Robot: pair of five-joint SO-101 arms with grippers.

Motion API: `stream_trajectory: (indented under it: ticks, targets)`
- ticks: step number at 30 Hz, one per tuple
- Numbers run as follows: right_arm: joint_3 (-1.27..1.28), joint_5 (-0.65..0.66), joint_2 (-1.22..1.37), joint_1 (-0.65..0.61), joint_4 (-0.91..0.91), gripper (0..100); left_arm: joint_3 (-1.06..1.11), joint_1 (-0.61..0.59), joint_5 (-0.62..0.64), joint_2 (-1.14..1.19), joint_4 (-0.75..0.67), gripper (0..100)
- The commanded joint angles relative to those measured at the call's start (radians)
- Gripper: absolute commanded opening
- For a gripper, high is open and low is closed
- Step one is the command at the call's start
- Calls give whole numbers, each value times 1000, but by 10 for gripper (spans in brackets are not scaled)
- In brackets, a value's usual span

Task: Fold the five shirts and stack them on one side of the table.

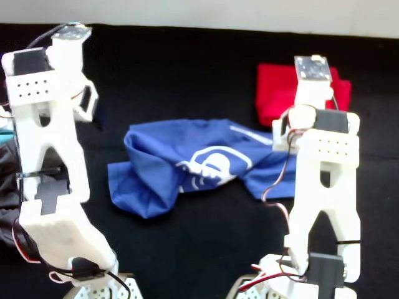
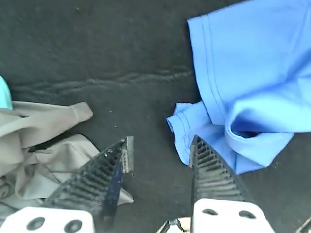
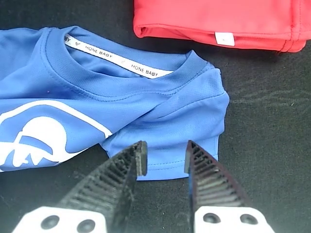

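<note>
A blue shirt (image 1: pixel 187 165) with a white print lies crumpled in the middle of the black table. A folded red shirt (image 1: pixel 277 93) rests at the back right. My left gripper (image 2: pixel 160 153) is open above bare cloth, between a grey shirt (image 2: pixel 39 141) and the blue shirt's sleeve (image 2: pixel 214 136), holding nothing. My right gripper (image 3: pixel 164 156) is open just over the hem of the blue shirt (image 3: pixel 121 107) near its collar, with the red shirt (image 3: pixel 218 19) beyond. In the high view the left arm (image 1: pixel 47 143) stands at the left and the right arm (image 1: pixel 321 162) at the right.
A dark pile of clothes (image 1: pixel 9 187) sits at the table's left edge behind the left arm. A turquoise bit (image 2: pixel 4 94) shows beside the grey shirt. Black cloth (image 1: pixel 187 75) covers the table.
</note>
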Motion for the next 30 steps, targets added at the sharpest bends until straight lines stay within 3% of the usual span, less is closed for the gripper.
stream_trajectory:
  ticks: [1, 8, 13, 16, 20, 25, 30]
  targets:
    - [-4, 6, -41, -10, 8, 135, 113, 116, -6, -88, 18, 196]
    - [-4, 9, -41, -10, 5, 135, 545, 449, 20, -446, -15, 195]
    - [-4, 11, -41, -10, 4, 135, 894, 567, 41, -587, -344, 197]
    - [-4, 11, -41, -10, 4, 135, 1012, 587, 133, -587, -493, 200]
    - [-4, 11, -41, -10, 4, 135, 1081, 587, 141, -585, -621, 200]
    - [-4, 11, -35, -10, 4, 135, 1072, 572, 138, -463, -694, 200]
    - [-1, 11, -39, -10, 5, 135, 909, 418, 135, -208, -637, 196]
